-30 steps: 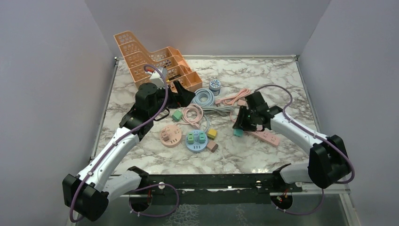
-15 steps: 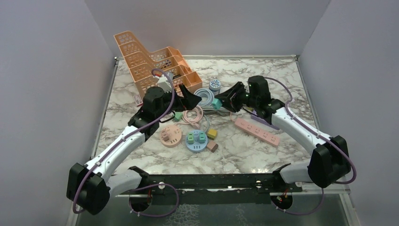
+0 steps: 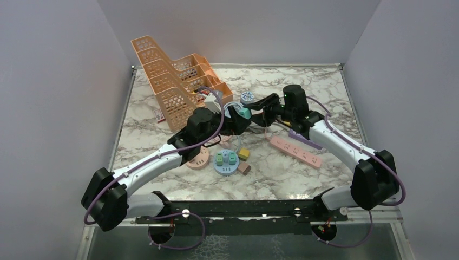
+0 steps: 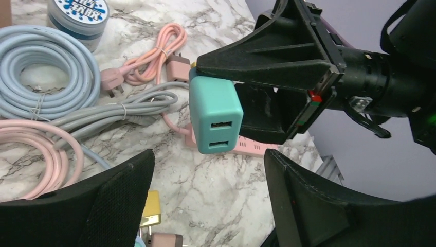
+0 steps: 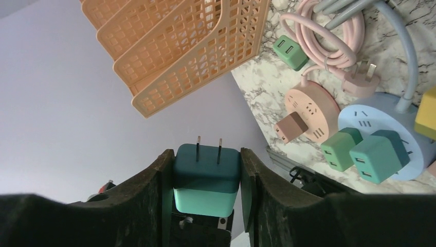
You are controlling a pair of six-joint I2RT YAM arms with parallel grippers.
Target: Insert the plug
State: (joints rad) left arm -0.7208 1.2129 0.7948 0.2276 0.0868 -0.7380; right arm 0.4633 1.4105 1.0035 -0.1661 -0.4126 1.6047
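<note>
As the top view frames it, one marble table [image 3: 319, 86] carries everything. Two arms reach in from the near edge and meet above the middle. One orange mesh organizer [image 3: 168, 70], tiered, stands at the far left corner. One pink power strip [image 3: 296, 151] lies flat right of centre, under the right arm.

Cable bundles, four:
- one blue-grey coil [image 4: 46, 67]
- one pink coil [image 4: 31, 149]
- one pink lead with plug [image 4: 154, 51]
- one grey tied lead [image 4: 128, 108]

Round socket hubs, two, side by side near the front: one pink [image 5: 308, 110], one light blue [image 5: 380, 123]. One small blue round tin [image 3: 247, 97] sits behind the coils.

Right gripper [image 5: 205, 157] is clamped on the teal charger plug [image 4: 215, 117], a finger pressed on each side. The plug is held off the table, above the cables. Its two flat prongs show in the right wrist view and its two USB ports in the left wrist view.

Left gripper [image 4: 208, 159] has its jaws spread wide, just short of the plug and not touching it, holding nothing.

Small adapters:
- two green ones [image 5: 360, 152] seated in the blue hub
- one brown one [image 5: 290, 126] in the pink hub
- one green one [image 5: 289, 51] loose by the pink coil
- one yellow cube [image 3: 244, 154] and one brown cube [image 3: 244, 168] at the blue hub's right edge; seated or just beside, cannot tell
</note>
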